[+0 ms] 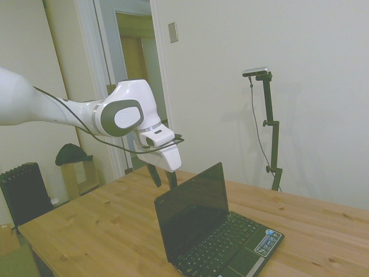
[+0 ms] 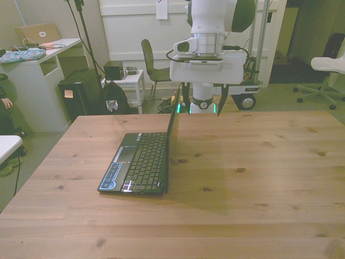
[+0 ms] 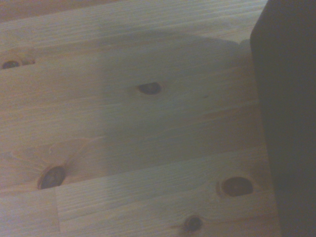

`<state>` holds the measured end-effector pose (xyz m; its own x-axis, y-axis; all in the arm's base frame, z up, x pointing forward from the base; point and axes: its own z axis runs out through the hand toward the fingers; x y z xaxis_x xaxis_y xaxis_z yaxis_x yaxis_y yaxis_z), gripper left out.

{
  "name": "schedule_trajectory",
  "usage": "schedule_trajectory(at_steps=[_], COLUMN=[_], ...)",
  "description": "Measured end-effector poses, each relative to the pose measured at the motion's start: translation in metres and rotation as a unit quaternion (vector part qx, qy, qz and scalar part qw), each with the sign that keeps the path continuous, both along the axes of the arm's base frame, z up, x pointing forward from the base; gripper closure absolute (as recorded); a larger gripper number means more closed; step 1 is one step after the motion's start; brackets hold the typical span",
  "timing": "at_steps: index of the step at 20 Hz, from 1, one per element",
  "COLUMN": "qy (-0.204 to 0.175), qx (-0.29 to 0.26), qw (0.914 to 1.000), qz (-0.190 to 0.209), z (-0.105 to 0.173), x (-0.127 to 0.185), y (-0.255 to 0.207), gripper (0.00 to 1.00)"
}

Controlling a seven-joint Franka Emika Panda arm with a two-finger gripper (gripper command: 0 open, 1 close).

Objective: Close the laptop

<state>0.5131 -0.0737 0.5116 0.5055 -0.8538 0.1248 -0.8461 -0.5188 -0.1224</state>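
One laptop open on the wooden table, left of the middle in the front view, screen raised almost upright, keyboard facing the front view's left, blue-white sticker on the near palm rest. Gripper hanging above the table behind the lid, just beside its top edge, fingers pointing down and spread apart, grasping nothing. Matte black lid at one edge of the wrist view, bare knotty planks beside it.

Laptop open on table; pincer spread behind lid.
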Motion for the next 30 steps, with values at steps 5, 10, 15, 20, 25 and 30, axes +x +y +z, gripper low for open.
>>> schedule_trajectory(at_steps=[5,10,15,20,25,30], qy=[0.005,0.008,0.010,0.007,0.009,0.009], qx=[0.002,0.003,0.004,0.005,0.007,0.007], qw=[0.9999,0.9999,0.9998,0.9996,0.9992,0.9986], qz=[-0.009,-0.013,-0.017,-0.026,-0.039,-0.052], z=[0.001,0.001,0.001,0.007,0.005,0.004], x=[-0.004,-0.006,-0.009,-0.016,-0.021,-0.028], y=[-0.010,-0.014,-0.018,-0.026,-0.048,-0.088], gripper=[1.00,1.00,1.00,1.00,1.00,1.00])
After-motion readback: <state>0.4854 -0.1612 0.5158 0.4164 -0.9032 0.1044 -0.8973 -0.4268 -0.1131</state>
